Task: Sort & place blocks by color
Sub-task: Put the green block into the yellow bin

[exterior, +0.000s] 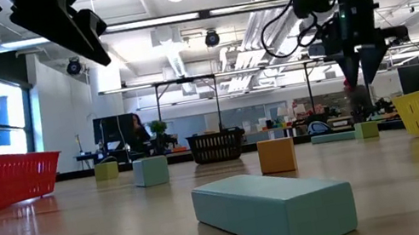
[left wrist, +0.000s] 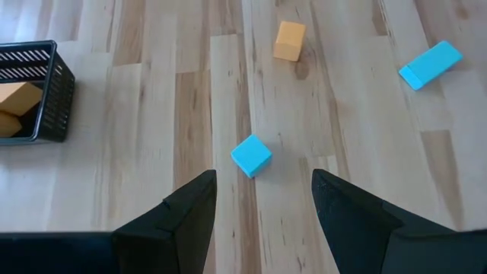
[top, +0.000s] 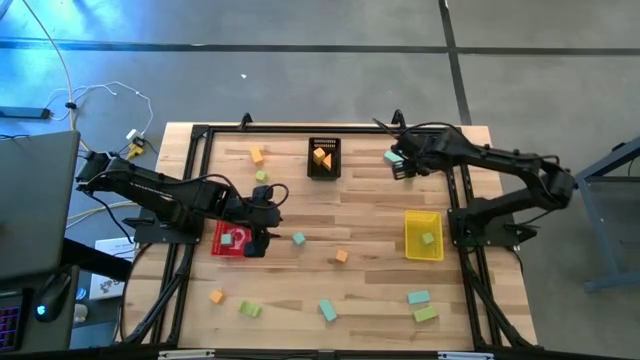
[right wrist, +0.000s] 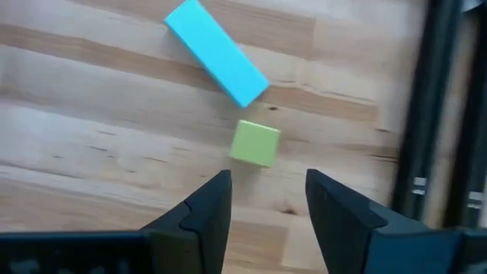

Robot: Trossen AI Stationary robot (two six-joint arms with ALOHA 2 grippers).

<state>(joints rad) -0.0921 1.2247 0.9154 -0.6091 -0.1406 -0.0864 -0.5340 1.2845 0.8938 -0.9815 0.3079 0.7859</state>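
My left gripper (left wrist: 264, 176) is open and hovers by the red basket's (top: 228, 241) right side, and a teal cube (left wrist: 251, 156) lies on the table just ahead of its fingers. An orange cube (left wrist: 289, 39) and a teal bar (left wrist: 430, 65) lie farther off. My right gripper (right wrist: 268, 175) is open above the table's far right part (top: 402, 168), with a light green cube (right wrist: 255, 143) just beyond its fingertips and a teal bar (right wrist: 215, 52) past that. Neither gripper touches a block.
The black basket (top: 323, 158) at the far middle holds orange blocks, and the yellow basket (top: 423, 235) on the right holds a green block. The red basket holds a teal one. Loose orange, green and teal blocks lie along the near edge (top: 327, 310) and far left (top: 257, 155).
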